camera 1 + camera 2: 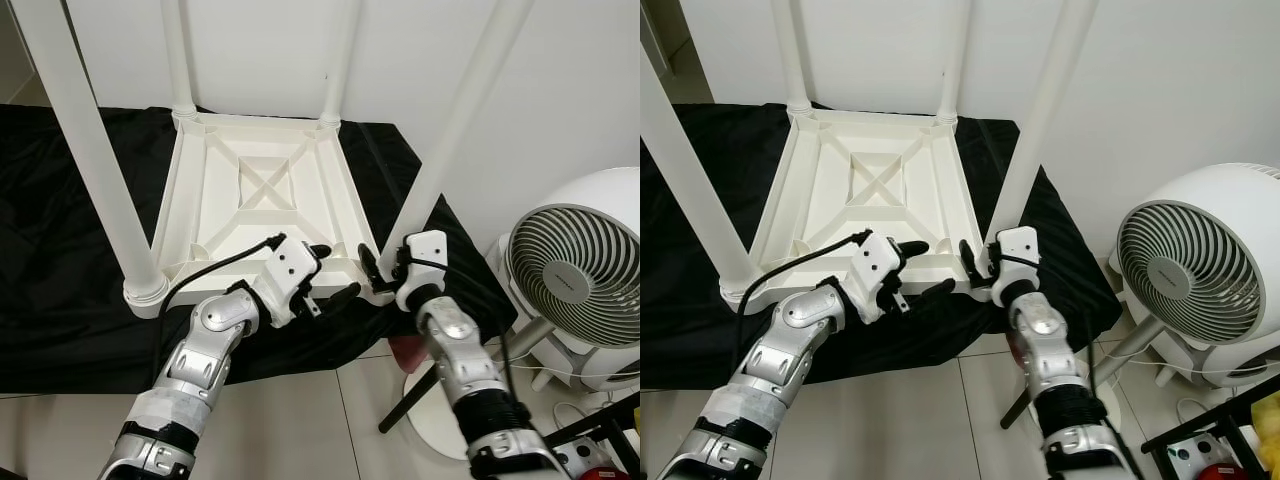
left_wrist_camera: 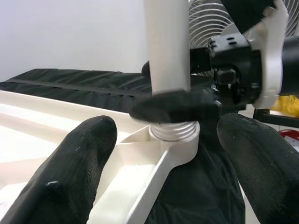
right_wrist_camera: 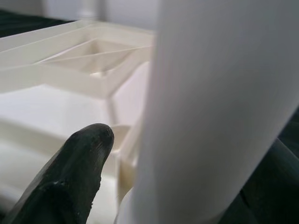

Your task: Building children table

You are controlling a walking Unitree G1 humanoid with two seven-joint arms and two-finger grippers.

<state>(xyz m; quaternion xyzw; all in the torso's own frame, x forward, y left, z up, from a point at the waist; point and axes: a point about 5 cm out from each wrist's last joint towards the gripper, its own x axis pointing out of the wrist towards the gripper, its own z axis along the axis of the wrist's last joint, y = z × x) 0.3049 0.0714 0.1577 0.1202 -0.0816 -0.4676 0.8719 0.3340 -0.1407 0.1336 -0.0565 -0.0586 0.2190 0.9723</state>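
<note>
both grippers: right gripper (image 1: 383, 272) clasps table leg (image 1: 455, 135), left gripper (image 1: 333, 277) spread beside it.

1. An upturned children's table (image 1: 260, 205) lies on a cloth (image 1: 60, 260) spread over a table, against the wall.
2. Four legs stand up from its corners.
3. The right hand (image 1: 385, 272) sits around the base of the near right leg (image 1: 455, 130).
4. The left hand (image 1: 325, 280) is just left of it, at the table's near edge.
5. A fan (image 1: 575, 270) stands on the floor to the right.
</note>
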